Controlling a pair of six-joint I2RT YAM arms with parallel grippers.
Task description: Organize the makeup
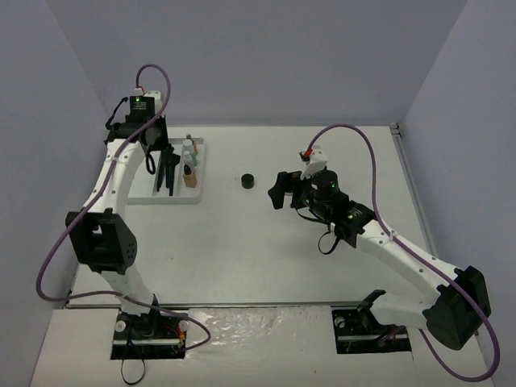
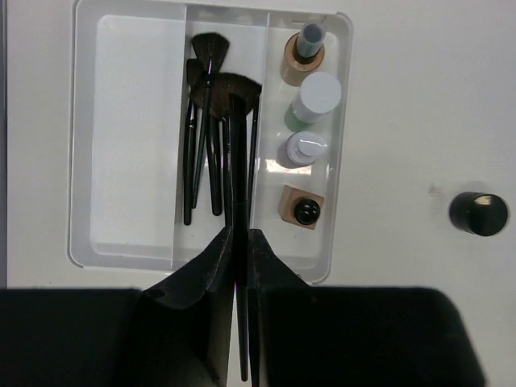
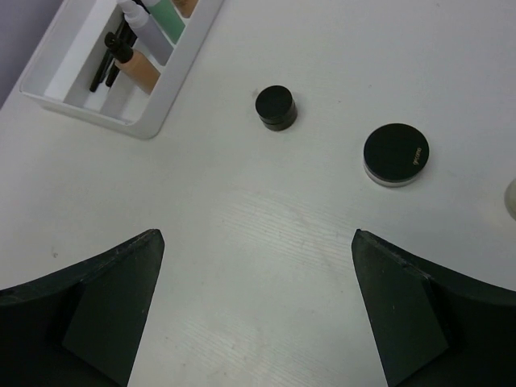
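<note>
In the left wrist view my left gripper [image 2: 239, 234] is shut on the thin handle of a black fan brush [image 2: 234, 89], which is held in the air above the white tray [image 2: 81, 161], over other black brushes [image 2: 201, 121]. The right compartment holds a tan bottle [image 2: 304, 55], a green bottle [image 2: 316, 98], a lilac bottle [image 2: 301, 149] and a square tan one [image 2: 301, 208]. A small black jar [image 3: 276, 107] and a wider black jar [image 3: 395, 153] stand on the table ahead of my right gripper [image 3: 255, 266], which is wide open with nothing between its fingers.
The tray [image 1: 145, 193] sits at the back left of the table, under the left arm's gripper [image 1: 161, 157]. The small jar [image 1: 247, 181] stands between the tray and the right gripper [image 1: 278, 192]. A pale rounded object [image 3: 512, 197] peeks in at the right wrist view's edge.
</note>
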